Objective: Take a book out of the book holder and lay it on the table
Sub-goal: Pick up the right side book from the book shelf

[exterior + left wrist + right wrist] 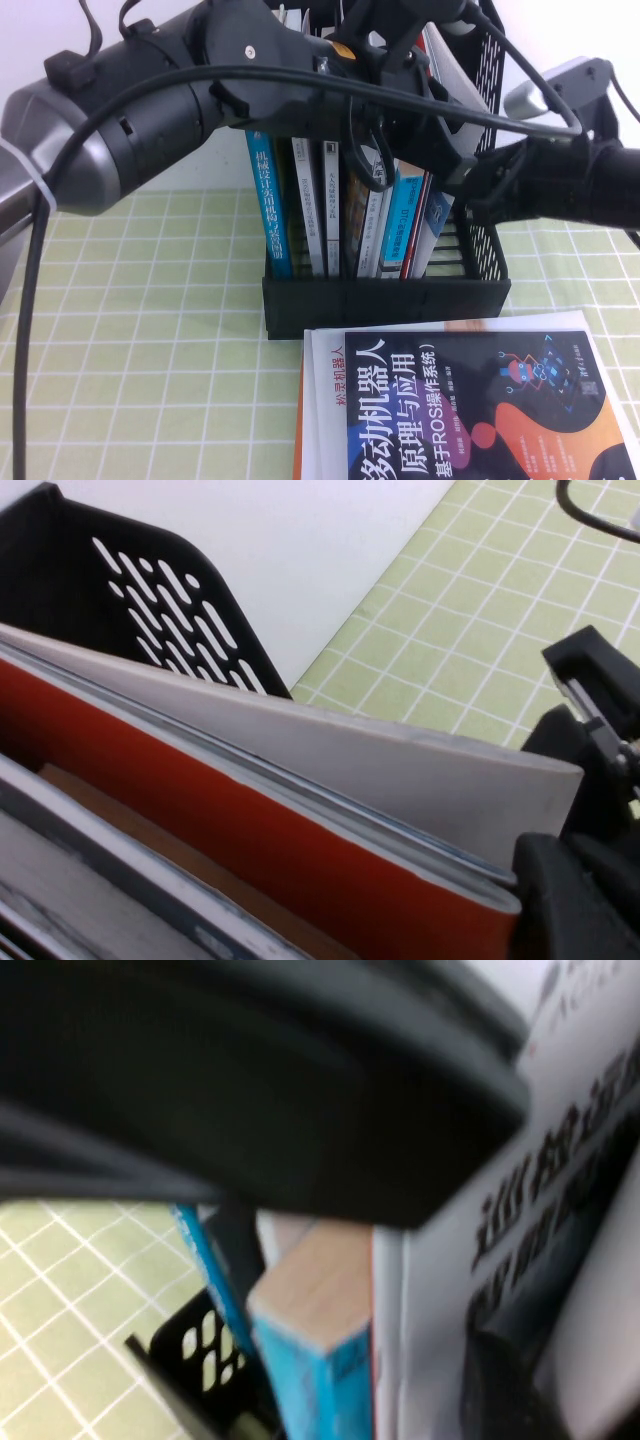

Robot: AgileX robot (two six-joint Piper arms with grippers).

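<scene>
Books are packed upright in the book holder (385, 295), which is placed at the centre of the table (130, 330), its low front lip facing six o'clock. The book (462, 75), a thin pale volume, is seen leaning at the rack's three o'clock end, its top edge raised above the neighbouring spines and tipped against the perforated side wall. The left gripper (385, 60) is positioned over the top of the rack at twelve o'clock; whether its fingers are open or closed cannot be told, though in the left wrist view a black finger (570, 900) is seen against the corner of the pale book (400, 770) and a red-covered one beside it. The right gripper (480, 165) is reached in from three o'clock, held partly open at that book's side. A black and orange book (470, 410) is laid flat at six o'clock, just beside the lip.
</scene>
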